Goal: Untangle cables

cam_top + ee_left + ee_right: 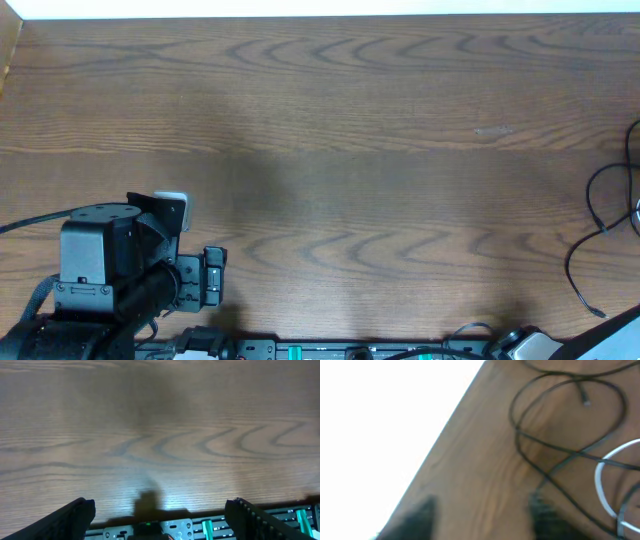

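Cables (577, 452) are sitting looped at the right edge of the overhead frame, near the table (330, 120) edge. Left end effector (160, 515) and right end effector (480, 515) are both hanging released, gripping nothing. I'm guessing a sloppy tug is risking tighter loops, or dragging them overboard.

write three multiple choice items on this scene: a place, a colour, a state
1. Overhead, where on the table are the thin black cables? A left edge B centre C right edge
2. Right wrist view: what colour is the cord among the black ones? A red B whitish C green
3. The left gripper is: A shut on a cable B open, empty C shut on a plug
Answers: C, they loop at the right edge; B, a pale arc crosses the black loops; B, its fingers stand apart over bare wood.
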Robot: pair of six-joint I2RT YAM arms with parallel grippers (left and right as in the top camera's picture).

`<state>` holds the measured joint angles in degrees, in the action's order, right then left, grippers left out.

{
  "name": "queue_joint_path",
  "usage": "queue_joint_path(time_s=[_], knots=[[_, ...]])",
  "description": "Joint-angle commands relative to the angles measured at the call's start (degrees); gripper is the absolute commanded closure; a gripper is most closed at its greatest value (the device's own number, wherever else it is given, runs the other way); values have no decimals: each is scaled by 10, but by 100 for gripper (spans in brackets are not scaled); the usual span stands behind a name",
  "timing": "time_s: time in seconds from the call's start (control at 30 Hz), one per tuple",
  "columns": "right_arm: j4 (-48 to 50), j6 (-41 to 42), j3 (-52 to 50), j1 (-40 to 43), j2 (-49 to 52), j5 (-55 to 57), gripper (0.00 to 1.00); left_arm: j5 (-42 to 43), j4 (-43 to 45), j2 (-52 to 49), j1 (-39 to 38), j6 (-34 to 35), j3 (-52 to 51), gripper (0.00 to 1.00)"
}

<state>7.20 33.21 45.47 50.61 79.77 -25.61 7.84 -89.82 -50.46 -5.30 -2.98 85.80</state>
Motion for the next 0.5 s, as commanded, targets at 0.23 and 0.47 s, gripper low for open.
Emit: queue_joint_path(time_s=[0.23, 0.47], knots=[[-420, -54, 31, -30, 0, -39, 1, 5, -2, 0, 2, 2, -4, 11], [-642, -91, 25, -64, 0, 77, 1, 5, -1, 0, 2, 2, -4, 12]])
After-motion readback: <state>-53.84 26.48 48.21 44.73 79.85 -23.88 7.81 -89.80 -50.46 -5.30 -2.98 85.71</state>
